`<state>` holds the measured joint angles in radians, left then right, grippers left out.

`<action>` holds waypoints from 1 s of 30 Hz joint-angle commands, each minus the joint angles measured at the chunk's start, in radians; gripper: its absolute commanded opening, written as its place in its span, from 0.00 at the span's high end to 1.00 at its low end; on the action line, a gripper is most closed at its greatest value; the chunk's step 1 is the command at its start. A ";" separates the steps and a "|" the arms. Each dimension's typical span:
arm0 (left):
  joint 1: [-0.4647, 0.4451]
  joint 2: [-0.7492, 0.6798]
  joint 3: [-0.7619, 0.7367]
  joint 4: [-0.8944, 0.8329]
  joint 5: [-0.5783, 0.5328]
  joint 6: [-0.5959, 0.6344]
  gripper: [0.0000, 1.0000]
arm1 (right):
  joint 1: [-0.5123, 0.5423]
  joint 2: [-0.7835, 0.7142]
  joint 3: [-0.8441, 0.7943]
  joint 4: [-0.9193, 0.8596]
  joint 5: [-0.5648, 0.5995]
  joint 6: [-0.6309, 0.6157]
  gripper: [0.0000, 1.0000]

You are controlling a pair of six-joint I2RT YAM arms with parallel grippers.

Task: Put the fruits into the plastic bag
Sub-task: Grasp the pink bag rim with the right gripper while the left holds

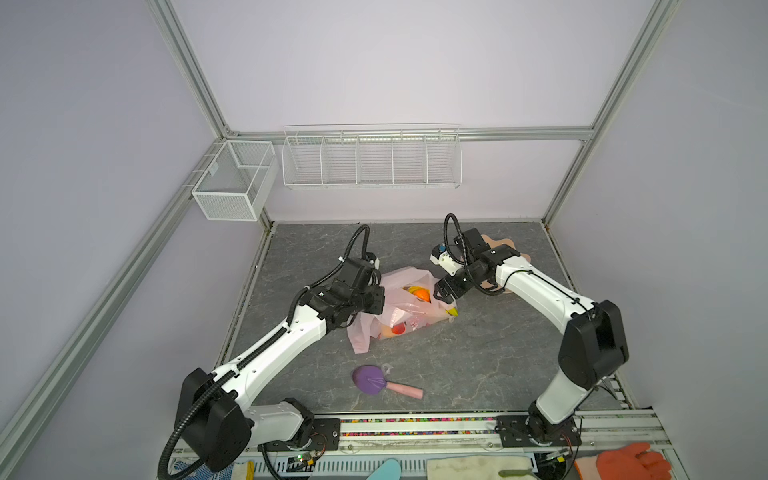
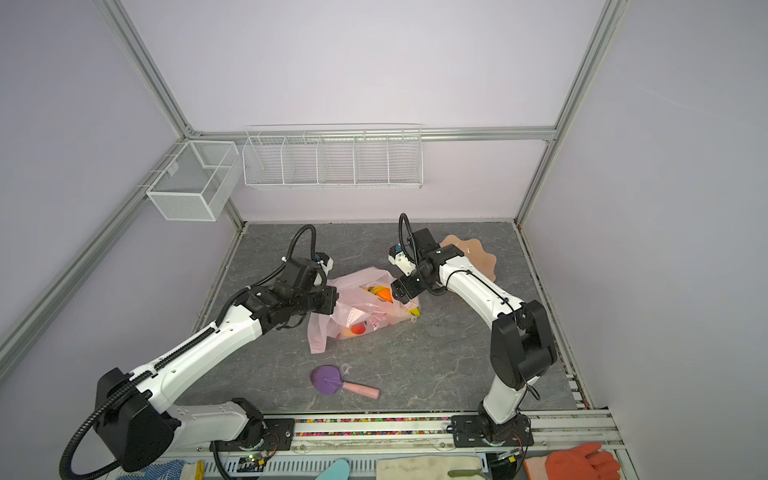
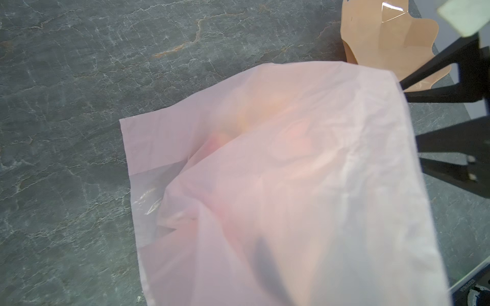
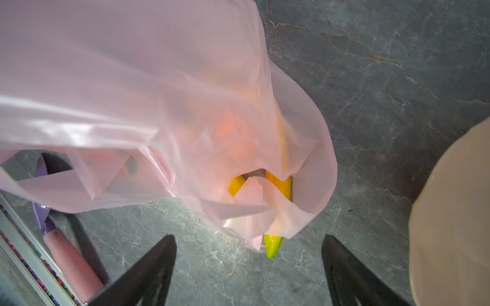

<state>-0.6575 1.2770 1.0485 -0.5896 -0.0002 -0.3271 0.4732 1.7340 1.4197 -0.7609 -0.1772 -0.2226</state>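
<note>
Where the front rail (image 1: 415, 428) edges the grey stone-look table (image 1: 498, 357), an orange glove (image 1: 623, 461) lies on the near side of the rail.

Next in: purple round-headed tool (image 1: 386, 384) with a pink handle, flat on the table, well apart from the bag.

Mid-table: plastic bag (image 1: 361, 336), crumpled, mouth turned up and open. Inside, an orange (image 1: 422, 294) sits near the mouth. A red fruit (image 1: 398, 329) shows through the clearer panel lower down. One banana (image 4: 273, 246) lies along the bag's right side, mostly under film, its green tip poking out onto the table.

At the bag's left rim, the left gripper (image 1: 379, 301), with film raised against it. Its wrist view is draped in pink film with only a dark smear behind, so I cannot tell how the jaws stand.

At the bag's right edge, the right gripper (image 4: 249, 239), low over the table, jaws wide apart, with the banana tip just ahead and untouched.

Behind the right arm: peach wavy-edged bowl (image 2: 478, 253).

Far wall: white wire baskets (image 1: 372, 160).
</note>
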 commanded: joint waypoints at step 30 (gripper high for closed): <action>0.012 -0.006 0.038 -0.115 -0.190 0.051 0.90 | 0.050 0.159 -0.038 0.176 0.252 -0.224 0.05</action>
<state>-0.6498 1.2751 1.0641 -0.7082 -0.2005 -0.2935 0.5144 1.8626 1.3476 -0.6247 0.0582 -0.4084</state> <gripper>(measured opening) 0.103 0.943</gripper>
